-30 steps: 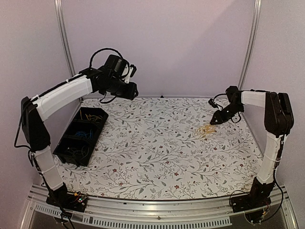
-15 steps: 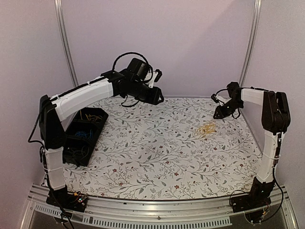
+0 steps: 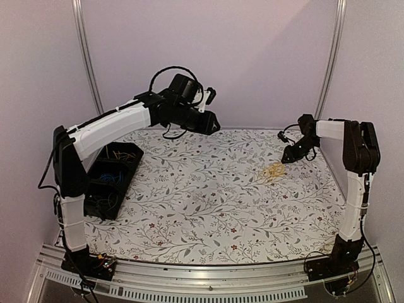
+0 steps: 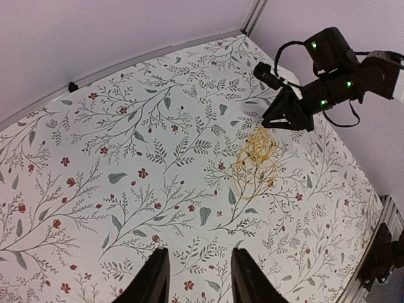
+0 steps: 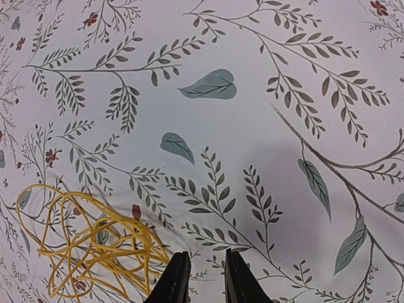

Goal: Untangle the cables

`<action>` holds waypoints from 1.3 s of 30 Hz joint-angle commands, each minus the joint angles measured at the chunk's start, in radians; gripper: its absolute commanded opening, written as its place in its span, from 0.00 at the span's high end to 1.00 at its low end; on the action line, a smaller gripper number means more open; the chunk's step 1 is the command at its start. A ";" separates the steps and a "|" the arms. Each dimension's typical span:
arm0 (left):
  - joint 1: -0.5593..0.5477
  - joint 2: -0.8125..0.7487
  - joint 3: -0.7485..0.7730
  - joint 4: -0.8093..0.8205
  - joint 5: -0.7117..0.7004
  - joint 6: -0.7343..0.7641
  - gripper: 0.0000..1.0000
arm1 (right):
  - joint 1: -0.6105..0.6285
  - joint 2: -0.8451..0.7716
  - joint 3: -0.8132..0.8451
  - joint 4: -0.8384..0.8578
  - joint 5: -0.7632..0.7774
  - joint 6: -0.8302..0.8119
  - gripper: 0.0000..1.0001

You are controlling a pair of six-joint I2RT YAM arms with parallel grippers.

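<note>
Cables: one loose yellow tangle is lying on the right side of the table, toward the far edge. Its strands are looping over each other too closely for counting.
Table: one, showing a leaf-and-flower print, bearing the tray on its left and the tangle on its right.
Arms: two. The left arm is reaching up and out over the far middle of the table. The right arm is bending in from the right edge toward the tangle.
Tray: one, black, sitting at the left edge, with three compartments. Thin wires are lying in them, yellowish in the far one and blue in the middle one; the near one is too dim for telling.
Left gripper: hanging high over the table, well apart from the tangle. Its fingers are standing partly open with nothing between them.
Right gripper: hovering just beyond the tangle, tips pointing down at the table. Its fingers are leaving only a narrow gap and gripping nothing, and the yellow loops are lying just beside one finger.
Change, left arm: a second ago it was standing near the tray's far end. Now it is reaching much farther right, hardly differing from half a second ago.
Change, right gripper: half a second ago it was riding higher and farther back. Now it is sitting lower again, close to its place a second ago.
Change, cables: the tangle is lying in the same spot.
</note>
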 commanded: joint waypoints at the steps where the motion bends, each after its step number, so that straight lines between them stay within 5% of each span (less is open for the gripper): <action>1: -0.008 0.011 -0.001 0.014 0.006 -0.005 0.63 | -0.012 -0.068 -0.028 0.010 -0.032 0.008 0.77; 22: -0.015 0.005 -0.018 0.028 0.005 -0.020 0.63 | -0.014 0.002 -0.009 -0.024 -0.133 -0.021 0.78; 27: -0.015 0.017 -0.003 0.028 0.009 -0.025 0.63 | -0.014 0.014 0.003 -0.019 -0.138 -0.019 0.90; 30: -0.016 0.020 0.001 0.032 0.012 -0.027 0.63 | -0.014 -0.020 -0.004 -0.015 -0.152 -0.017 1.00; 39: -0.068 0.075 -0.023 0.236 0.132 0.025 0.56 | 0.022 -0.295 0.009 -0.166 -0.324 -0.057 1.00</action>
